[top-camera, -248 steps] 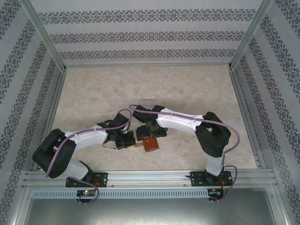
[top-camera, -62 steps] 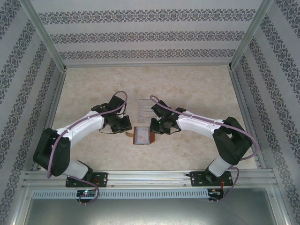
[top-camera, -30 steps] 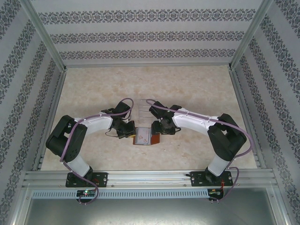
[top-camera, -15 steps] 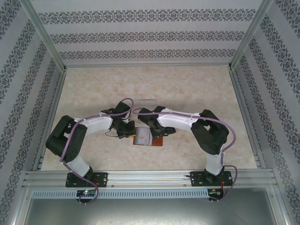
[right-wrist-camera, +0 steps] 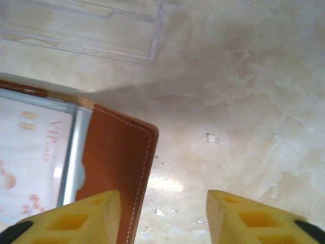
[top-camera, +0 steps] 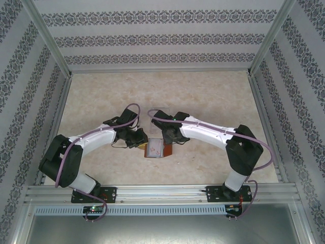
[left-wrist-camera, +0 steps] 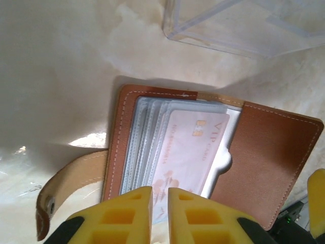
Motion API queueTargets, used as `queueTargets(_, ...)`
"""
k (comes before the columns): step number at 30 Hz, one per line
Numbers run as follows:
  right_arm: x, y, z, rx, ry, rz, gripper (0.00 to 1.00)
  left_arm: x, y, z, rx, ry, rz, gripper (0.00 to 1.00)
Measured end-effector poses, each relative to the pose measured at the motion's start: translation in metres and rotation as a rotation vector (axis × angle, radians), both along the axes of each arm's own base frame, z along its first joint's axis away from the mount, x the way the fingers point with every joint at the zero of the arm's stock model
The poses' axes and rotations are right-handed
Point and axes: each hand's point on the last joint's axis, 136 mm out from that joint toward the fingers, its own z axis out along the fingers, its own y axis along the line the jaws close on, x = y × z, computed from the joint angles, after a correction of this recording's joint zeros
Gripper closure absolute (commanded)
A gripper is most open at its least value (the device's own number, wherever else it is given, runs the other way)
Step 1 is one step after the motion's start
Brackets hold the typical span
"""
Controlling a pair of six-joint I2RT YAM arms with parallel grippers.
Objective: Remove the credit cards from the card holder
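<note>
L gripper [left-wrist-camera: 160,203]: jaws nearly together, thin slit, at near edge of pink credit card [left-wrist-camera: 195,147] inside card holder [left-wrist-camera: 264,152]; grip unclear. R gripper [right-wrist-camera: 162,208]: wide apart, empty, straddling holder's R flap edge. Holder lies open on table [right-wrist-camera: 244,101], clear tray [left-wrist-camera: 244,25] just beyond.

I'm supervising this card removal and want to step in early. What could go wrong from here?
The left fingers sit close together at the lower edge of the pink card, beside stacked clear sleeves: they may pinch a sleeve too. The card holder looks unpinned, right fingers apart, so it could drag along.
</note>
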Motion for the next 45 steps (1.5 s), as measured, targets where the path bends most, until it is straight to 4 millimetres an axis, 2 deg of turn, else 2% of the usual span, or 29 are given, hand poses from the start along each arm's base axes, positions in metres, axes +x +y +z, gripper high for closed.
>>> queueTargets(4,-0.003,0.005,0.001,0.066,0.001,-0.019,0.67,0.002,-0.012,0.001,-0.049,0.008,-0.008,0.82)
queueTargets(10,-0.006,0.011,0.008,0.213,0.004,-0.069,0.70,-0.007,-0.022,-0.023,-0.007,0.067,-0.044,0.83)
queueTargets(15,-0.004,0.026,0.015,0.333,0.010,-0.088,0.70,-0.006,-0.017,-0.027,0.058,0.061,-0.049,0.83)
queueTargets(22,-0.010,0.053,0.010,0.510,0.080,-0.091,0.71,-0.006,-0.011,-0.033,0.101,0.065,-0.054,0.84)
queueTargets(27,-0.009,0.063,0.011,0.594,0.112,-0.101,0.71,-0.006,-0.011,-0.034,0.104,0.064,-0.054,0.84)
queueTargets(31,-0.006,0.064,0.006,0.607,0.135,-0.119,0.71,-0.005,-0.011,-0.034,0.107,0.065,-0.056,0.85)
queueTargets(36,-0.003,0.056,-0.003,0.597,0.146,-0.152,0.71,-0.006,-0.011,-0.035,0.107,0.065,-0.056,0.86)
queueTargets(45,-0.006,0.042,-0.036,0.674,0.197,-0.203,0.65,-0.006,-0.010,-0.035,0.109,0.067,-0.056,0.86)
